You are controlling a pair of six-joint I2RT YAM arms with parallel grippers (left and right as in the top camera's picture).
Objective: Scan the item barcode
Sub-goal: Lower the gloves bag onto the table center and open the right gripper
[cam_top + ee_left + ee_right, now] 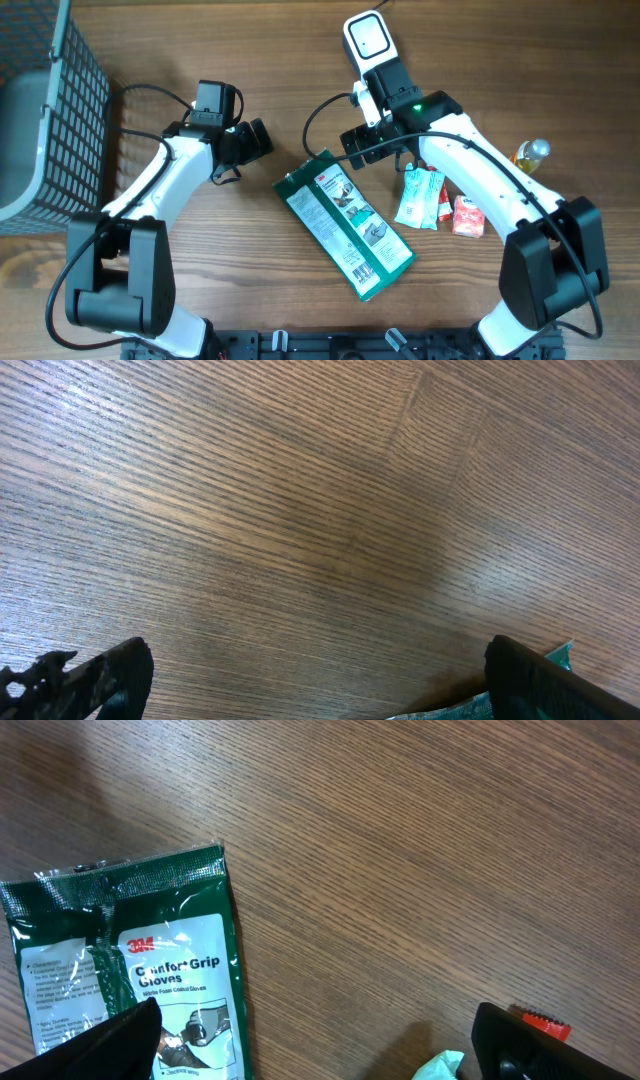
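Observation:
The item, a green 3M Comfort Grip Gloves pack (346, 225), lies flat and slanted in the middle of the table, label up; a barcode shows at its near end. In the right wrist view the gloves pack (130, 970) fills the lower left, partly under one finger. My right gripper (365, 143) (315, 1050) hovers open at the pack's far end, nothing between its fingers. My left gripper (255, 140) (320, 685) is open over bare wood just left of that end, with only a corner of the gloves pack (480, 706) showing. A white-headed scanner (368, 40) sits at the back by the right wrist.
Two mint-green sachets (420, 197) (440, 1067), a small red packet (467, 215) (540, 1020) and a yellow bottle (530, 153) lie under the right forearm. A dark wire basket (60, 110) stands at the far left edge.

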